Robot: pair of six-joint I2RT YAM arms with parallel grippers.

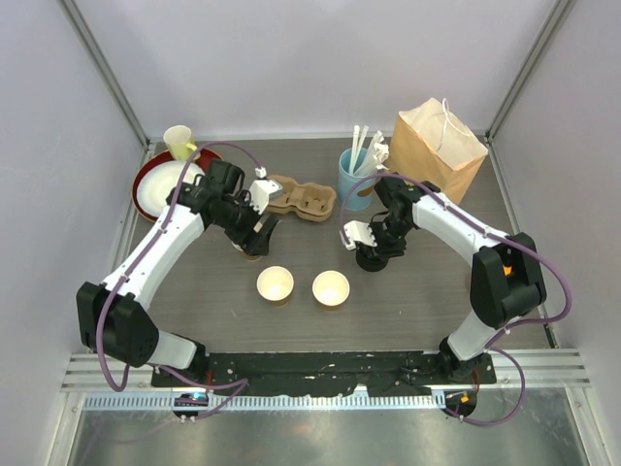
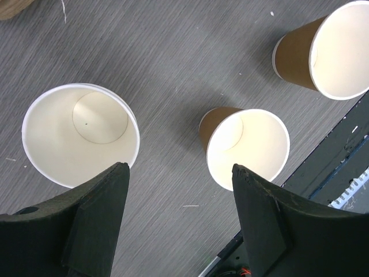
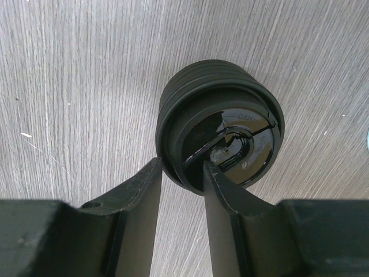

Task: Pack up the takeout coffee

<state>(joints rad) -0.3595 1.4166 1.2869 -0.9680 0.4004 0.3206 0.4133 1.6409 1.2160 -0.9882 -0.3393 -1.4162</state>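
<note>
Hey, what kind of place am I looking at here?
Probably a robot lab cell staged as a coffee counter: plain white walls around a grey table, two bolted arms, plus a paper bag and cup carrier.

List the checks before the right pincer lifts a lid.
1. Right pincer straddles the top lid's rim: ok.
2. Rim firmly pinched: cannot tell.
3. Top lid free of the stack below: cannot tell.
4. Left pincer open: ok.
5. Left pincer centred over its cup: not ok, cup sits off to one side.
6. Other cups upright and uncapped: ok.
</note>
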